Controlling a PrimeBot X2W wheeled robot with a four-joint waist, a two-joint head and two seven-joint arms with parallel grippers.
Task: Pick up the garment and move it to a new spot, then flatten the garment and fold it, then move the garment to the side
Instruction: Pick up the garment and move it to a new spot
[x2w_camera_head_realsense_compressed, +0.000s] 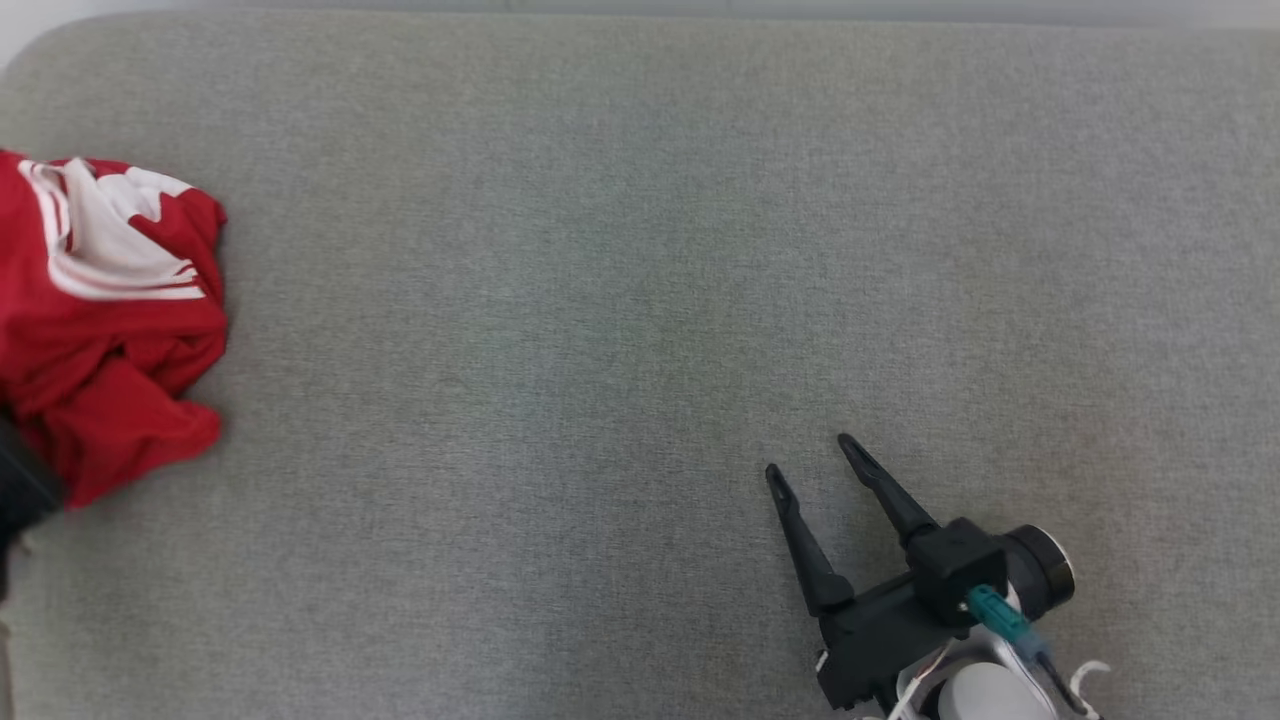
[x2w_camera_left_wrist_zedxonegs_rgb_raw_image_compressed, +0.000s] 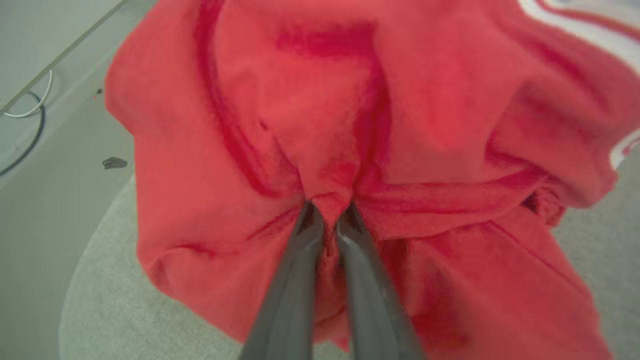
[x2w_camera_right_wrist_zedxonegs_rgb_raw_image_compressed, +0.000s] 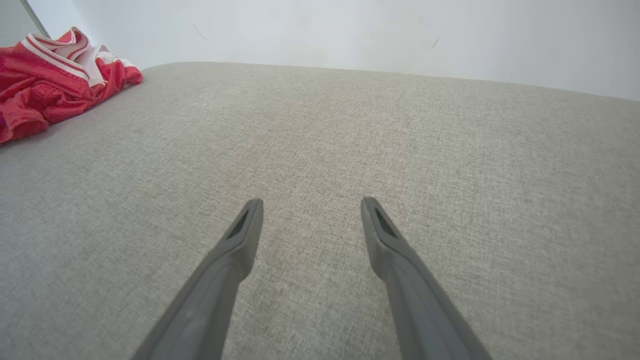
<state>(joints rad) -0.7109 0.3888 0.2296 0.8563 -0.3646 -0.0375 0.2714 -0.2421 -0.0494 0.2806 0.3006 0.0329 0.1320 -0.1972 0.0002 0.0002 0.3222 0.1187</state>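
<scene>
A crumpled red garment (x2w_camera_head_realsense_compressed: 110, 340) with white stripes lies bunched at the far left of a grey woven-fabric tabletop (x2w_camera_head_realsense_compressed: 620, 280) with rounded corners. Part of it runs off the left edge of the head view. Its striped white panel faces up at the back of the heap, and plain red folds sit nearer the robot.

In the left wrist view, the left gripper (x2w_camera_left_wrist_zedxonegs_rgb_raw_image_compressed: 327, 210) has its two long dark fingers (x2w_camera_left_wrist_zedxonegs_rgb_raw_image_compressed: 290, 300) pressed close together. They are pinching a raised fold of the red cloth between their tips, and the cloth puckers into creases that fan out from the pinch. Beyond the garment in that view, the rounded tabletop edge gives way to a pale floor with a thin looped cable (x2w_camera_left_wrist_zedxonegs_rgb_raw_image_compressed: 25, 125) and a small dark scrap (x2w_camera_left_wrist_zedxonegs_rgb_raw_image_compressed: 114, 162). A dark shape at the lower left edge of the head view, touching the near corner of the garment, is probably part of the left arm, though too little of it shows to be sure.

The right gripper (x2w_camera_head_realsense_compressed: 812, 455) is at the lower right of the head view, well apart from the garment, with bare grey fabric all around it. Its fingers (x2w_camera_right_wrist_zedxonegs_rgb_raw_image_compressed: 400, 280) are spread wide with nothing between them, and they point across the tabletop. In the right wrist view they reach over the surface towards a plain white wall (x2w_camera_right_wrist_zedxonegs_rgb_raw_image_compressed: 350, 30), and the garment lies far off at the upper left.
</scene>
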